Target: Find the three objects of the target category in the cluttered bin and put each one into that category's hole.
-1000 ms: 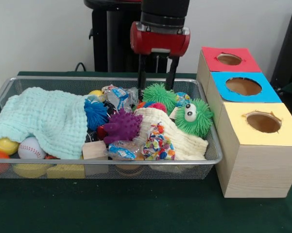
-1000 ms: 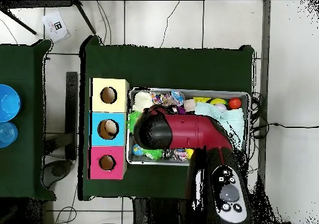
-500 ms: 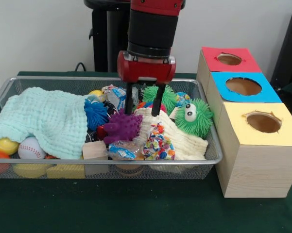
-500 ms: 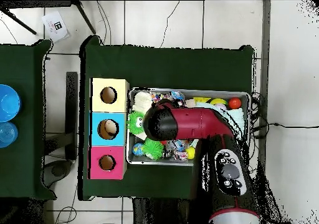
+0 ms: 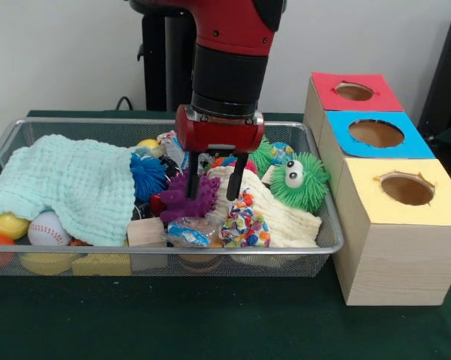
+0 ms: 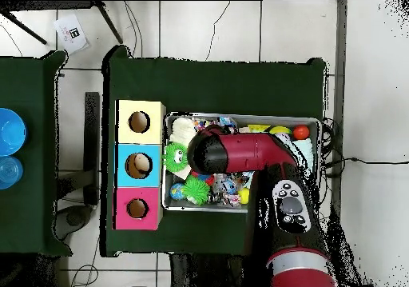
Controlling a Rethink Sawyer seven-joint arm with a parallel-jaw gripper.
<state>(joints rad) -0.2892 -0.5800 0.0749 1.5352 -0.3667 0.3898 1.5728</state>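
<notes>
One crinkly packet (image 5: 187, 231) lies at the near mesh wall of the bin (image 5: 210, 264), just below my gripper

My gripper (image 5: 214, 187) hangs over it with fingers spread apart and holding nothing, beside the purple spiky ball (image 5: 181, 196); farther back, a second packet (image 5: 178, 146) sits by the bin's far rim, left of the green fuzzy toy (image 5: 300, 180)

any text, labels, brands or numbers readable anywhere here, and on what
None can be read.
Clear plastic packet at the bin's front: blue and red print, too blurred to read.
Second packet at the back, left of the gripper: print too blurred.
White sheet on the floor, overhead view: a dark square mark, too small to read.
Three coloured boxes: no lettering.
</notes>
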